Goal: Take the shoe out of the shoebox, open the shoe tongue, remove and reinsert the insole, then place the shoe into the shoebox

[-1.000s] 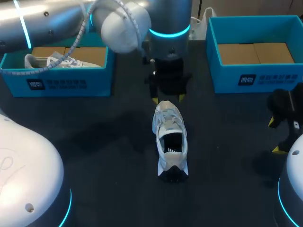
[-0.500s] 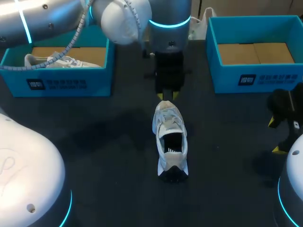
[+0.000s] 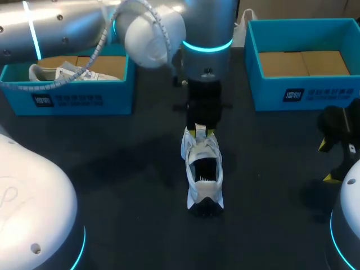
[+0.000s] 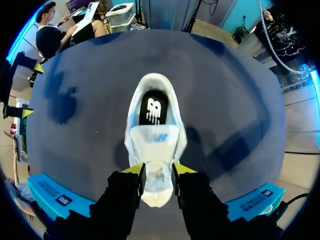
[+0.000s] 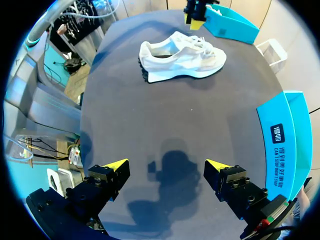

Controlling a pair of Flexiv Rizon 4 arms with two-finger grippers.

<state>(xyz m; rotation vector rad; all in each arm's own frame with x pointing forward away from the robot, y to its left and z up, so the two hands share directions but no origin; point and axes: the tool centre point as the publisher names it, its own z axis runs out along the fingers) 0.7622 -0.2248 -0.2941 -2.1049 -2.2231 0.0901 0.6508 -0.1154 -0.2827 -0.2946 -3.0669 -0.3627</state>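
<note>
A white sneaker point(image 3: 203, 169) lies at the table's middle, toe toward the far side, its opening showing a black insole. My left gripper point(image 3: 199, 133) stands over the toe end, fingers set narrow. In the left wrist view the gripper point(image 4: 158, 170) is nearly shut, its yellow tips flanking the laced front of the sneaker point(image 4: 156, 125); a firm hold from both sides does not show. My right gripper point(image 5: 166, 167) hangs wide open over bare table, far from the sneaker point(image 5: 182, 56). It sits about halfway up the right edge point(image 3: 325, 161) in the head view.
A blue shoebox point(image 3: 67, 101) at the back left holds another white shoe point(image 3: 62, 72). A second blue shoebox point(image 3: 304, 95) at the back right shows only its cardboard floor. Dark table lies bare around the sneaker.
My left gripper narrowed its fingers, then came forward and down from behind the sneaker onto its toe end. The sneaker and my right arm have stayed put.
</note>
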